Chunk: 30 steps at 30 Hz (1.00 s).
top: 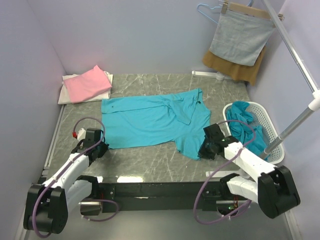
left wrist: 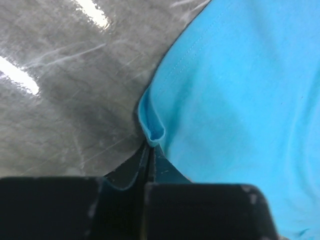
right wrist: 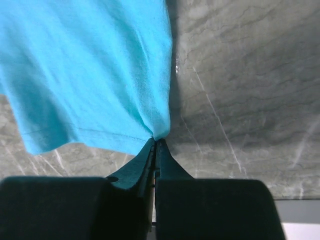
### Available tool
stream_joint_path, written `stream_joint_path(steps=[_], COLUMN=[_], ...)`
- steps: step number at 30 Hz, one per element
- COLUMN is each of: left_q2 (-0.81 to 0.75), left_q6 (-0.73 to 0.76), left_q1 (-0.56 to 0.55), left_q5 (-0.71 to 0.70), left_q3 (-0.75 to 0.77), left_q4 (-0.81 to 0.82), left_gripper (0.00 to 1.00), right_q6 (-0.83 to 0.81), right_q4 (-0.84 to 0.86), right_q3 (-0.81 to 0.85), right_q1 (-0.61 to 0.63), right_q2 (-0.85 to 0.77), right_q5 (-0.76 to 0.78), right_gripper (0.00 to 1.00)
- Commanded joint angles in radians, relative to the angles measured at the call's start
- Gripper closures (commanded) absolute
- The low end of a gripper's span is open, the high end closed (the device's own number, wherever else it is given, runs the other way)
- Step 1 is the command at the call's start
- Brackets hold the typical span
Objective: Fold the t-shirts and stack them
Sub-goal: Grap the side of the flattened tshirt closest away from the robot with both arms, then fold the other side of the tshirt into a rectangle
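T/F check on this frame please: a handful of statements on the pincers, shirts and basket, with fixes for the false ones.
1. The left pincer and right pincer are both shut on edges of the teal shirt. True.
2. The pink shirt lies in the basket. False: it lies on the white shirt at far left.
3. The basket holds teal clothing. True.
4. The grey cloth is in the basket. False: it hangs from a hanger at far right.
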Motion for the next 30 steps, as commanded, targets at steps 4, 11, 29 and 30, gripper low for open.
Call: stream_joint_path(steps=[4,11,29,30], left_q2=[-0.070,-0.067,0.267,0.288], left_q6=[0.039,0.090,0.212,0.223], left_q1=[-0.006,-0.005,0.002,0.004], left_q5=[-0.019,-0.058,-0.073,-0.071], left_q3=[0.092,0.187,0.368,0.391], left_q4=[-0.115,-0.127,0.080,0.092], left_gripper=[0.99,0.99,0.99,0.99], right_q6=[-0.033,-0.124,-0.274,-0.279], right_q4=[-0.095,-0.075,0.045,0.046], right_q3=[0.104,0.208,0.549,0.566], right_q1=[0.006,0.005,-0.075,-0.086], right_q2=[-0.183,-0.155,0.245,0.268], right_q5=[0.104,0.137,0.151,0.139], right_gripper=[1.00,1.00,1.00,1.00])
